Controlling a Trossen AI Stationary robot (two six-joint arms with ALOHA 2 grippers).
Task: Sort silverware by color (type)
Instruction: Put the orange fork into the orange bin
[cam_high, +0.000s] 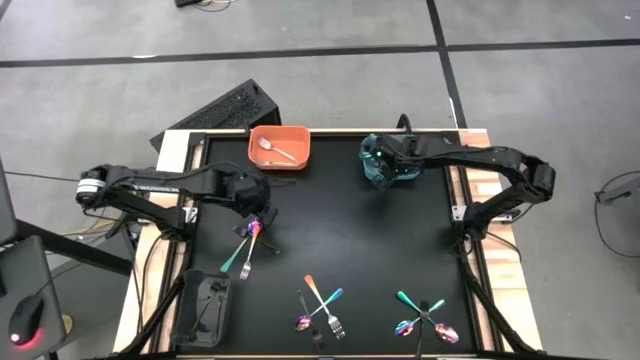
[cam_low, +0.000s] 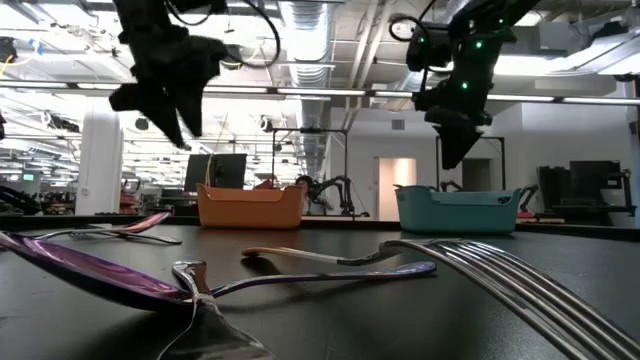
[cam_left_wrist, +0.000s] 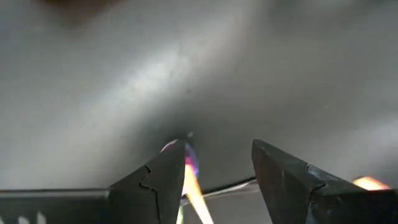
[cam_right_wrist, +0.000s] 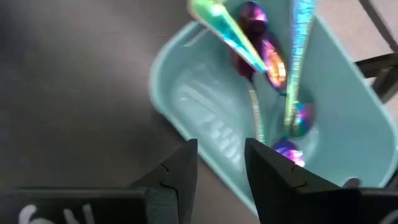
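My left gripper (cam_high: 256, 204) (cam_low: 165, 108) is open and hangs above the table's left half, over the upper end of an iridescent purple-and-teal piece of silverware (cam_high: 246, 246) that lies flat. In the left wrist view that piece (cam_left_wrist: 188, 171) shows just beside one finger of my left gripper (cam_left_wrist: 217, 168). My right gripper (cam_high: 384, 164) (cam_low: 452, 150) (cam_right_wrist: 221, 163) points down over the teal bin (cam_high: 368, 150) (cam_right_wrist: 202, 118), its fingers a little apart and holding nothing. Several iridescent pieces (cam_right_wrist: 267, 59) lie in that bin.
An orange bin (cam_high: 296, 134) (cam_low: 250, 208) at the far edge holds a silver fork (cam_high: 277, 151). A black bin (cam_high: 200, 310) sits at the near left corner. More iridescent forks and spoons lie crossed near the front edge (cam_high: 322, 306) (cam_high: 424, 316), close to the low camera (cam_low: 500, 280).
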